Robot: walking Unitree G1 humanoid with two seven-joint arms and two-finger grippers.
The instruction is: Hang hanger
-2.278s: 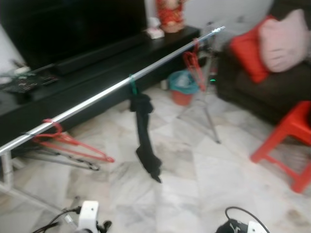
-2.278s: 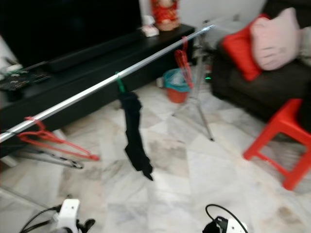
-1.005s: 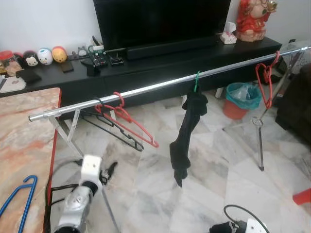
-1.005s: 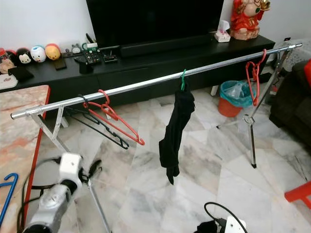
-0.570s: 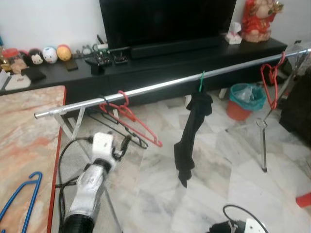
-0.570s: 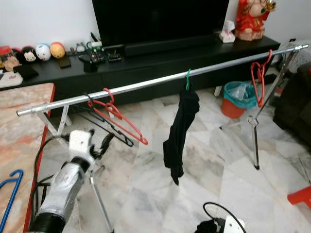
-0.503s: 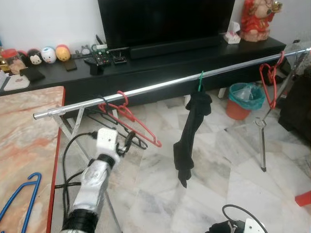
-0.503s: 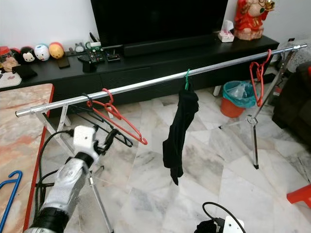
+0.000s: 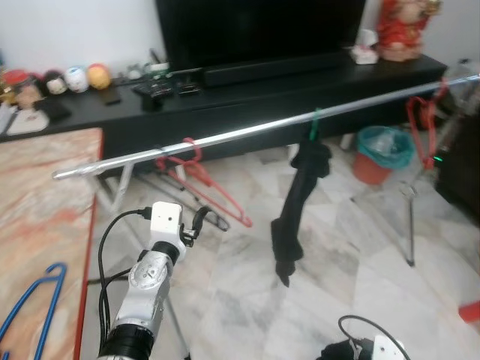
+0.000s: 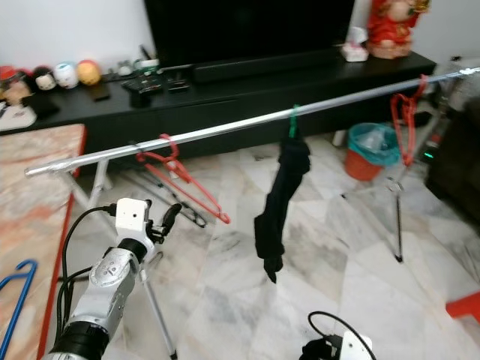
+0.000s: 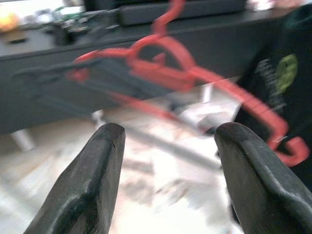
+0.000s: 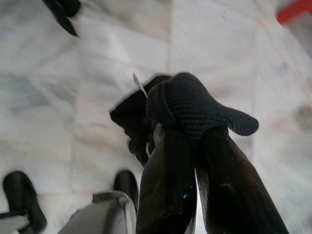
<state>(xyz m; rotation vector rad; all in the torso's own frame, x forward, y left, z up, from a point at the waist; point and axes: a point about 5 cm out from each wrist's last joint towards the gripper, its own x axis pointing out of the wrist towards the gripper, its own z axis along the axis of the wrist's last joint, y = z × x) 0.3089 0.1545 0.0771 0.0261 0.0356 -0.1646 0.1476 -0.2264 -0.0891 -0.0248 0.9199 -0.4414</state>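
Two hangers near rail's left end: red hanger hooked on silver rail, black hanger just behind it.
Axis: red hanger's long bar slants down toward near-right, hook up on rail.
L gripper: raised below the hangers, fingers spread wide, nothing between.
R gripper: in the air, well above floor, clamped on dark knit cloth.
Rail, mid: black garment on green hook.
Rail, far right: another red hanger.
Floor: pale marble tiles.
Room: black TV bench far side, orange bin right, marble-look table left w/ blue hanger.
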